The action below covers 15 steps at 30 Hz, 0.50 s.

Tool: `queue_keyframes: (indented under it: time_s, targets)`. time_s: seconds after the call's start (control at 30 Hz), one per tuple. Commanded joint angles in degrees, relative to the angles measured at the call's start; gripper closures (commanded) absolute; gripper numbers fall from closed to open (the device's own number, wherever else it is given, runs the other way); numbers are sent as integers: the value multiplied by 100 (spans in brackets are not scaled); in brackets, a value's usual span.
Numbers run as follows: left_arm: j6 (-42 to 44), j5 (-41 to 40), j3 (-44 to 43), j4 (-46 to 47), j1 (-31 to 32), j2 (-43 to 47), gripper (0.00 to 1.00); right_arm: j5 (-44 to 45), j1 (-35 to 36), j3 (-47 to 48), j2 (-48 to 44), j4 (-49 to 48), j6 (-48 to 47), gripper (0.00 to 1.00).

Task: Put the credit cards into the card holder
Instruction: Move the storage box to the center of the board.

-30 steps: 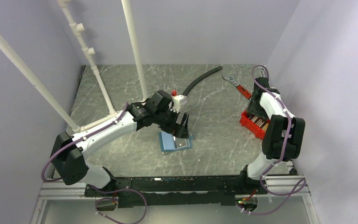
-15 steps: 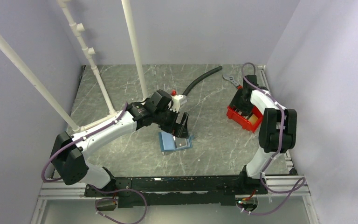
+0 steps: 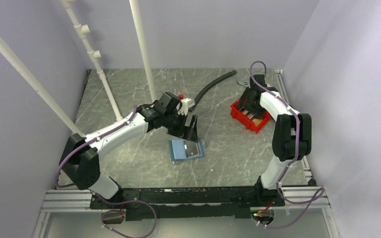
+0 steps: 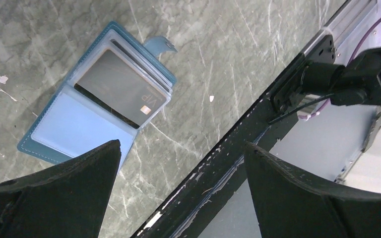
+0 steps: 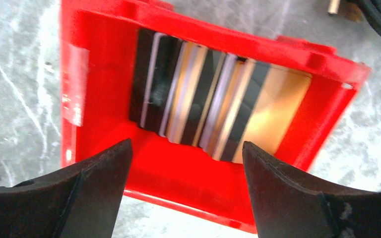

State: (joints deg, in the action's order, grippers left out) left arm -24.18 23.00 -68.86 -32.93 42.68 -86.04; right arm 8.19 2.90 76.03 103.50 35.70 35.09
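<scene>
The blue card holder (image 3: 181, 151) lies open on the marble table, and in the left wrist view (image 4: 74, 126) a dark grey card (image 4: 121, 94) marked VIP sits in its right half. My left gripper (image 3: 191, 130) hangs well above its far edge, open and empty (image 4: 182, 145). Several more cards (image 5: 203, 109), tan and dark, stand on edge in a red bin (image 3: 238, 113). My right gripper (image 3: 246, 100) is open and empty over the bin's near wall (image 5: 186, 144), with the wall (image 5: 178, 183) lying between its fingers.
A black hose (image 3: 213, 87) lies at the back centre. A wrench (image 3: 241, 82) lies behind the red bin. White pipes (image 3: 141, 49) rise at the back left. A small white block with a red knob (image 3: 182, 101) sits behind my left gripper. The black frame rail (image 3: 188, 191) runs along the near edge.
The right gripper and the red bin have moved together leftwards and away from the arm bases. The left gripper has drawn back a little from the card holder.
</scene>
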Motion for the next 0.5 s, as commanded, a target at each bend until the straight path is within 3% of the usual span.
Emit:
queue_keyframes:
  time_s: [0.0,0.33,0.47]
  targets:
    - [-242,397,-132,205,-259,-243,0,246,-76,-524,-458,-443,-302,16]
    - [-625,521,-815,-239,-323,-917,1,-401,274,-980,-232,-1231,740,14]
    - [-743,478,-1043,-334,-326,-1126,1,-306,341,-715,-174,-956,751,13]
